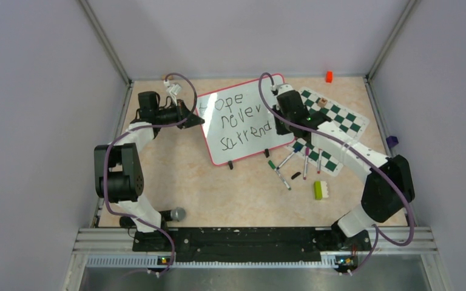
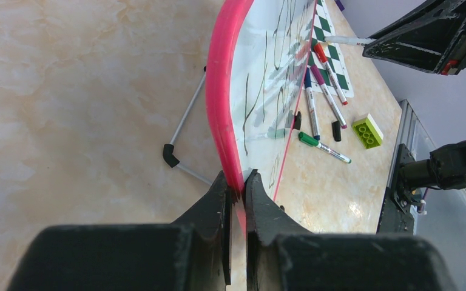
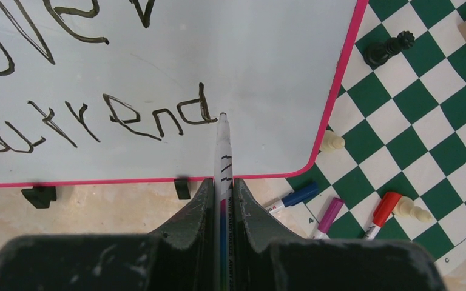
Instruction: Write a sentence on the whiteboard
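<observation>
Whiteboard (image 3: 279, 60): sentence (image 1: 233, 118) reads "Hope never surrend"; last letters outstanding. Left gripper (image 2: 236, 188) clamps its rim; right gripper (image 3: 222, 188) grips marker (image 3: 222, 145), tip beside final "d".

One camera hangs high behind the arm bases, looking down from well off at the whole beige marbled worktop (image 1: 218, 194). The left wrist camera sits close behind its black left hand (image 2: 238, 179), sighting edge-on along the glossy white pink-rimmed board (image 2: 221, 91); the right one peers past the right hand (image 3: 221, 185) straight onto that board's face. All three share the board and green-and-white checkered mat (image 1: 340, 118).
</observation>
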Controlling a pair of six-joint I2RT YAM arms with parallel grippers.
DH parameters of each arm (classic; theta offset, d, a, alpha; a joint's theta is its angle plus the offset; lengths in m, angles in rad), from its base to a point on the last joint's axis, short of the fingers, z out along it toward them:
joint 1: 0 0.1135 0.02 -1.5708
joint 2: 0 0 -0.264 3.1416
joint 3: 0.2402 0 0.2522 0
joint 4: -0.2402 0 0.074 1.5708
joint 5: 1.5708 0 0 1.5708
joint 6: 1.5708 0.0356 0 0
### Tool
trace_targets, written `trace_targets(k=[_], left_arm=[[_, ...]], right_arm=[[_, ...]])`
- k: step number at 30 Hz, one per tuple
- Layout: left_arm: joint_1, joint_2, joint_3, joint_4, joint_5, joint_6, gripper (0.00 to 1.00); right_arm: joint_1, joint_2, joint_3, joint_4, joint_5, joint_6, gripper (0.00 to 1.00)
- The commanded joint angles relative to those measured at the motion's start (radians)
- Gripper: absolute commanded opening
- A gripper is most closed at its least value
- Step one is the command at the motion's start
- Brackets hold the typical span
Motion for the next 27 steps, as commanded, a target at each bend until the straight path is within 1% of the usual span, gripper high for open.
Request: trace_targets(k=[1,9,19,27], left_arm=[[-0.031,0.036,-0.015,-0.027,-0.181,0.143,0.00],[-0.031,0.036,-0.015,-0.027,-0.181,0.144,0.00],[-0.031,0.036,-0.015,-0.028,-0.180,0.145,0.00],[-0.031,0.035,-0.016,-0.027,-0.181,0.143,0.00]], right_arm=[[-0.008,0.023,0.033,0.032,0.021,0.008,0.00],[-0.008,0.055,0.040,0.050,0.015,0.008,0.00],[-0.009,0.113,0.054,0.047,0.094,0.020,0.00],[-0.011,0.120,0.054,0.045,0.155,0.019,0.00]])
